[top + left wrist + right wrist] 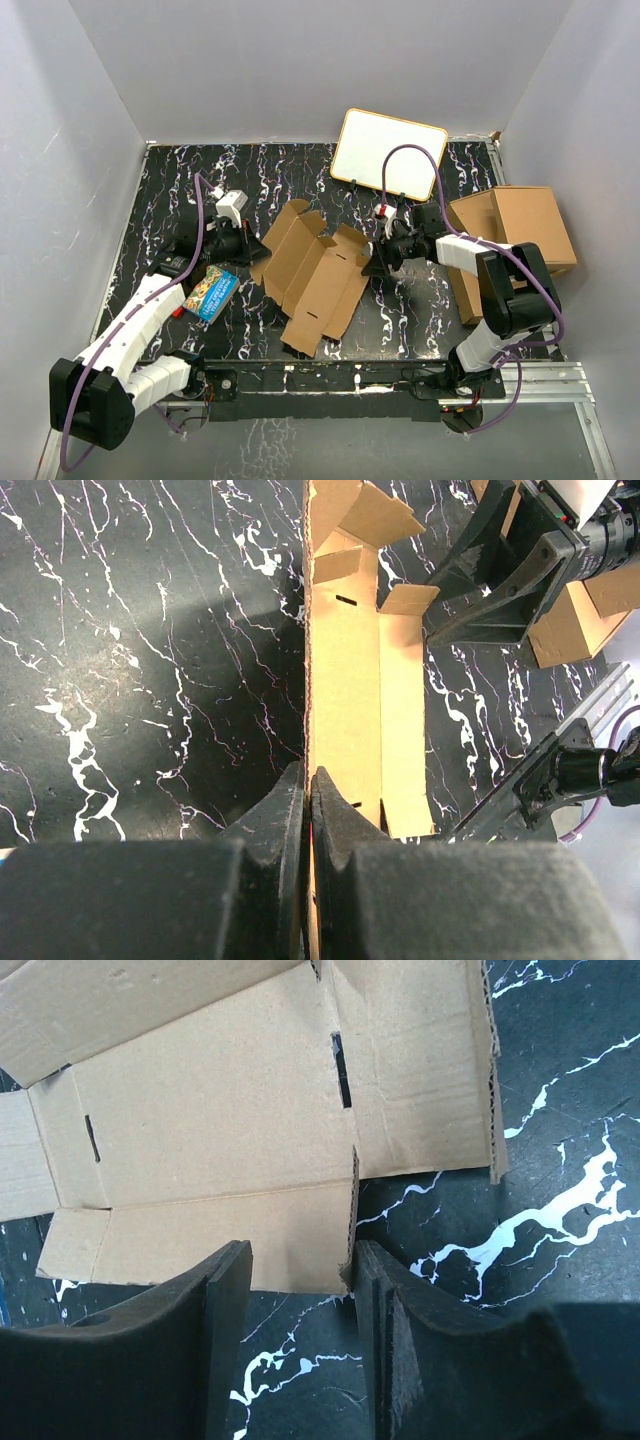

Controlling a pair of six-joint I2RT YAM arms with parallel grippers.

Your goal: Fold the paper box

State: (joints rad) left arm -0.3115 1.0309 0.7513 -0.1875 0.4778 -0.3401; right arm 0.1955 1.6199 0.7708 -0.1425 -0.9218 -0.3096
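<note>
Clamping paper box [312, 275] at 9 o'clock with left gripper [308, 780], I should seat 3 o'clock flap [352, 250] deep inside right gripper [300, 1260], jaws parted.

A black tabletop [170, 180] veined with white is enclosed on three sides by plain pale walls [300, 60]; a soft glare [185, 610] is reflected on it.
</note>
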